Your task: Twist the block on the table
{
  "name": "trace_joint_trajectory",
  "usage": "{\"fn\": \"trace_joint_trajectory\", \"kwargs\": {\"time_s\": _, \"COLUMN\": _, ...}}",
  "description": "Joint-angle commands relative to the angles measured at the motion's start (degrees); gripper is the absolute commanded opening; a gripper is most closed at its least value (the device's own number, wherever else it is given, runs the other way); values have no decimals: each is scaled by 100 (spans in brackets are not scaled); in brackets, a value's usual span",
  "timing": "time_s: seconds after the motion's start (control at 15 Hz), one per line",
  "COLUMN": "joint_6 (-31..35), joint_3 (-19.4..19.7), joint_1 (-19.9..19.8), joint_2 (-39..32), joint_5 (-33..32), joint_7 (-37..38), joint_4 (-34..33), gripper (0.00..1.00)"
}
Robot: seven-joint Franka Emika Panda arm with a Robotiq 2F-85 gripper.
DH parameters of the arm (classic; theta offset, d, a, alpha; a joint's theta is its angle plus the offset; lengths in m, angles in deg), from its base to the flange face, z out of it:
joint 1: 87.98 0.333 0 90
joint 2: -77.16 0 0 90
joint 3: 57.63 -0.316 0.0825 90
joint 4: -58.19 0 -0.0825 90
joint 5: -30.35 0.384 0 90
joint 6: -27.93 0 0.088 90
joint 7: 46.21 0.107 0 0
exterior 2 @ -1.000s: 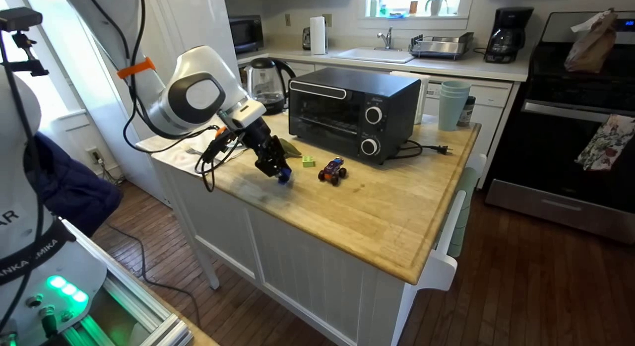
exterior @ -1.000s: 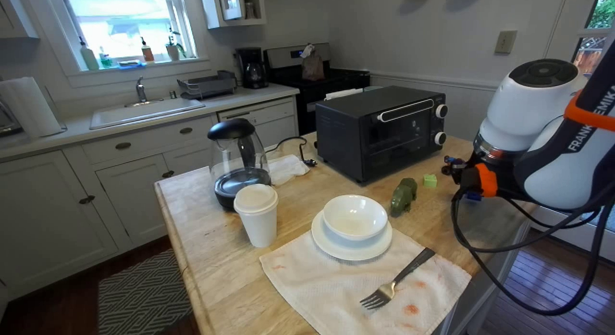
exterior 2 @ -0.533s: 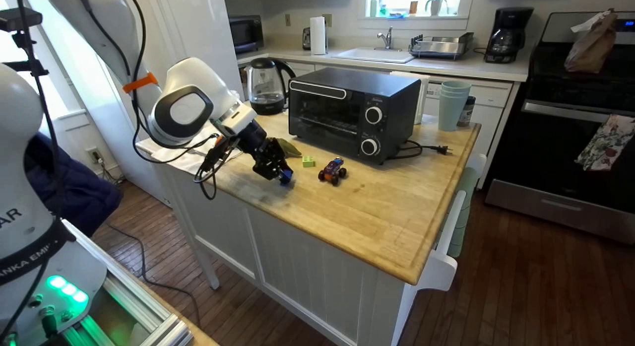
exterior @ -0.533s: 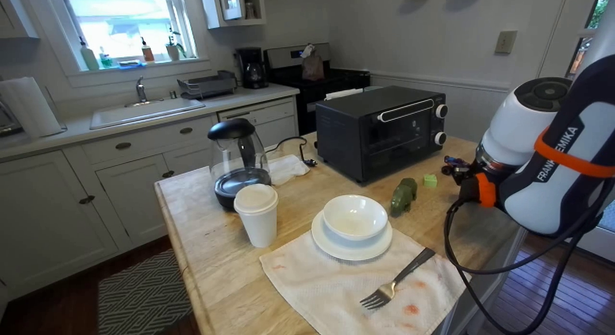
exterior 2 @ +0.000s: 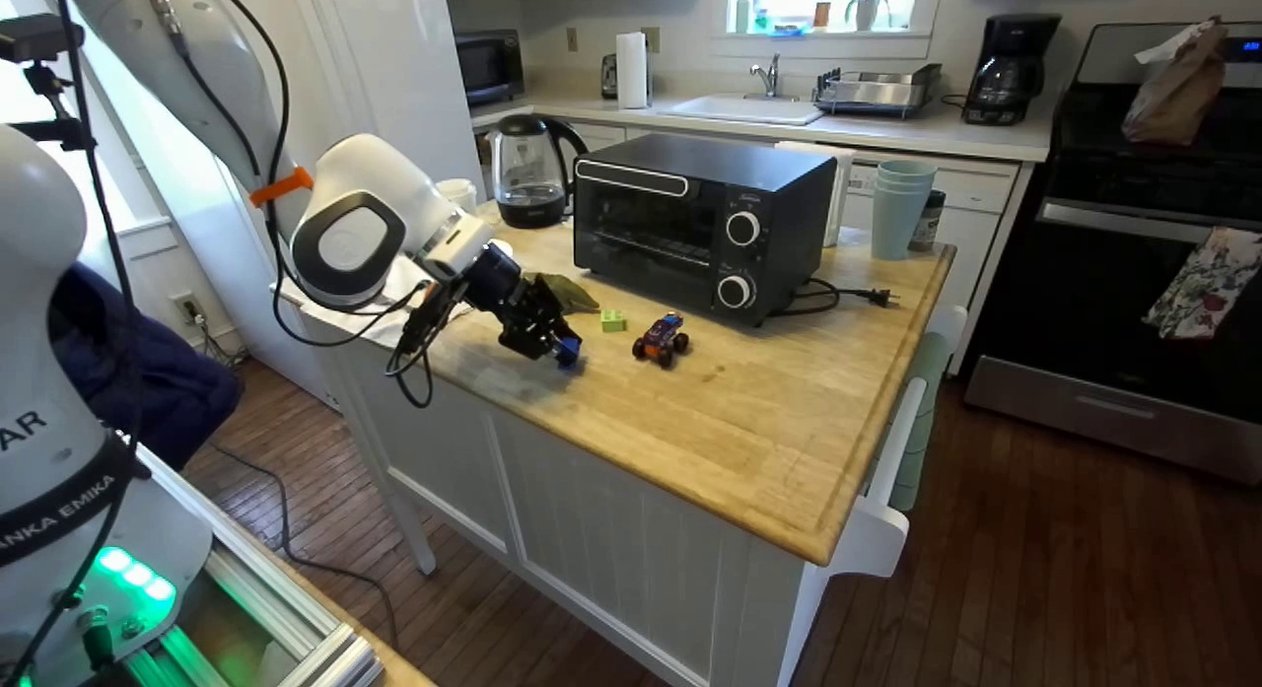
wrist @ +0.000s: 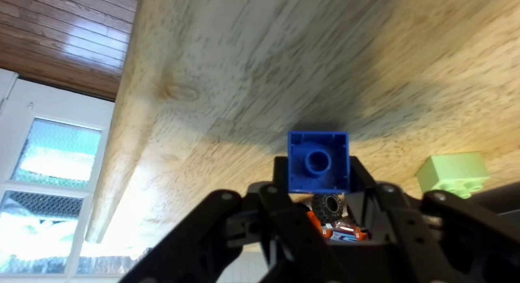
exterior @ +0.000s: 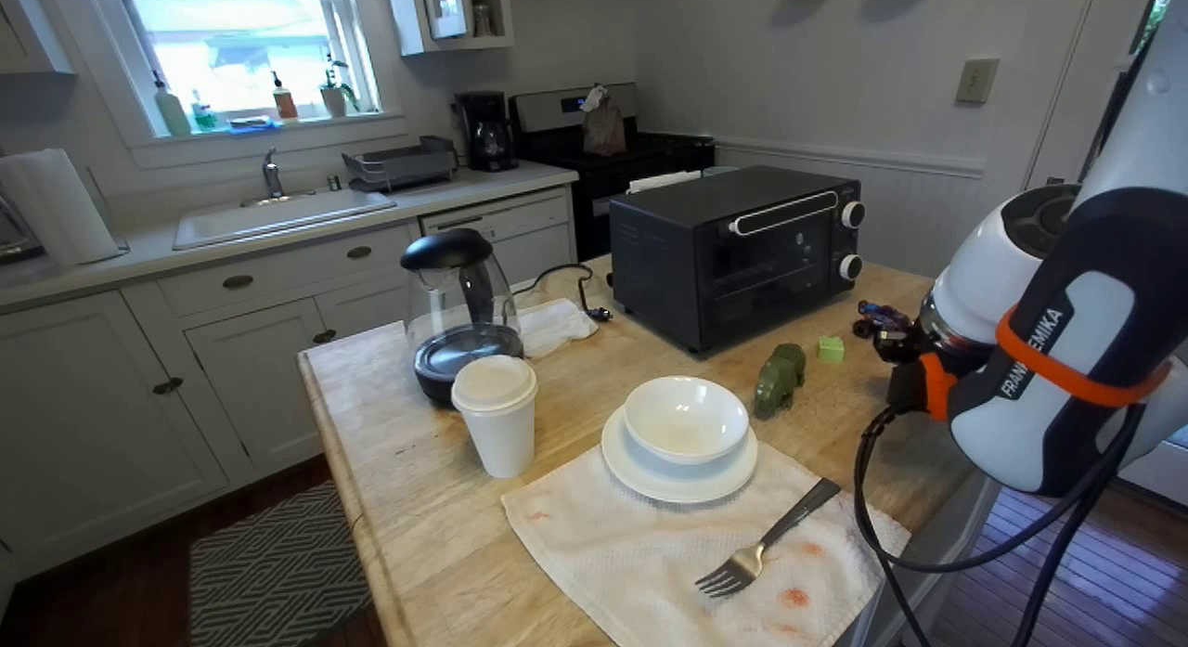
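Observation:
The small blue block [wrist: 318,163] is held between the fingertips of my gripper [wrist: 319,171] in the wrist view. Its hollow underside with a round tube faces the wrist camera. The black fingers [wrist: 281,169] press on its two sides. In an exterior view the block [exterior 2: 569,353] shows at the tip of the tilted gripper [exterior 2: 560,346], low over the wooden table [exterior 2: 720,441]. I cannot tell whether the block touches the wood. In the exterior view with the cup, the arm hides the block and fingertips.
A light green block [wrist: 455,173] and a toy truck [exterior 2: 662,340] lie near the gripper. A green toy animal [exterior: 780,380] and the black toaster oven [exterior 2: 700,224] stand behind. A bowl [exterior: 687,420], fork [exterior: 766,540], white cup [exterior: 497,420] and kettle [exterior: 464,322] stand farther along.
The forearm and wrist have swung lower and tilted back, while the gripper tip and blue block stay almost in place. The block's blue, visible under the wrist before, is now hidden in an exterior view.

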Motion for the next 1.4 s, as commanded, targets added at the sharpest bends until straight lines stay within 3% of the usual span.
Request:
{"fn": "trace_joint_trajectory", "kwargs": {"time_s": 0.0, "joint_6": 185, "joint_3": -229, "joint_1": 149, "joint_2": -425, "joint_5": 654, "joint_7": -274, "joint_4": -65, "gripper": 13}}
{"fn": "trace_joint_trajectory", "kwargs": {"time_s": 0.2, "joint_6": 322, "joint_3": -401, "joint_1": 172, "joint_2": -572, "joint_5": 1126, "joint_7": -562, "joint_4": -117, "gripper": 13}}
{"fn": "trace_joint_trajectory", "kwargs": {"time_s": 0.27, "joint_6": 292, "joint_3": -276, "joint_1": 310, "joint_2": -669, "joint_5": 892, "joint_7": -281, "joint_4": -76, "gripper": 13}}
{"fn": "trace_joint_trajectory", "kwargs": {"time_s": 0.4, "joint_6": 304, "joint_3": -274, "joint_1": 368, "joint_2": -732, "joint_5": 923, "joint_7": -315, "joint_4": -77, "gripper": 23}}
{"fn": "trace_joint_trajectory", "kwargs": {"time_s": 0.53, "joint_6": 305, "joint_3": -257, "joint_1": 431, "joint_2": -789, "joint_5": 921, "joint_7": -312, "joint_4": -71, "gripper": 35}}
{"fn": "trace_joint_trajectory", "kwargs": {"time_s": 0.6, "joint_6": 370, "joint_3": -426, "joint_1": 321, "joint_2": -738, "joint_5": 1313, "joint_7": -713, "joint_4": -132, "gripper": 43}}
{"fn": "trace_joint_trajectory", "kwargs": {"time_s": 0.67, "joint_6": 314, "joint_3": -289, "joint_1": 453, "joint_2": -823, "joint_5": 1009, "joint_7": -349, "joint_4": -75, "gripper": 50}}
{"fn": "trace_joint_trajectory", "kwargs": {"time_s": 0.73, "joint_6": 311, "joint_3": -312, "joint_1": 460, "joint_2": -829, "joint_5": 1050, "joint_7": -389, "joint_4": -78, "gripper": 69}}
{"fn": "trace_joint_trajectory", "kwargs": {"time_s": 1.0, "joint_6": 316, "joint_3": -294, "joint_1": 488, "joint_2": -804, "joint_5": 1016, "joint_7": -406, "joint_4": -62, "gripper": 97}}
{"fn": "trace_joint_trajectory", "kwargs": {"time_s": 1.07, "joint_6": 385, "joint_3": -436, "joint_1": 342, "joint_2": -687, "joint_5": 1405, "joint_7": -815, "joint_4": -126, "gripper": 100}}
{"fn": "trace_joint_trajectory", "kwargs": {"time_s": 1.13, "joint_6": 289, "joint_3": -258, "joint_1": 472, "joint_2": -743, "joint_5": 1074, "joint_7": -461, "joint_4": -66, "gripper": 100}}
{"fn": "trace_joint_trajectory", "kwargs": {"time_s": 1.33, "joint_6": 229, "joint_3": -188, "joint_1": 402, "joint_2": -517, "joint_5": 966, "joint_7": -604, "joint_4": -33, "gripper": 100}}
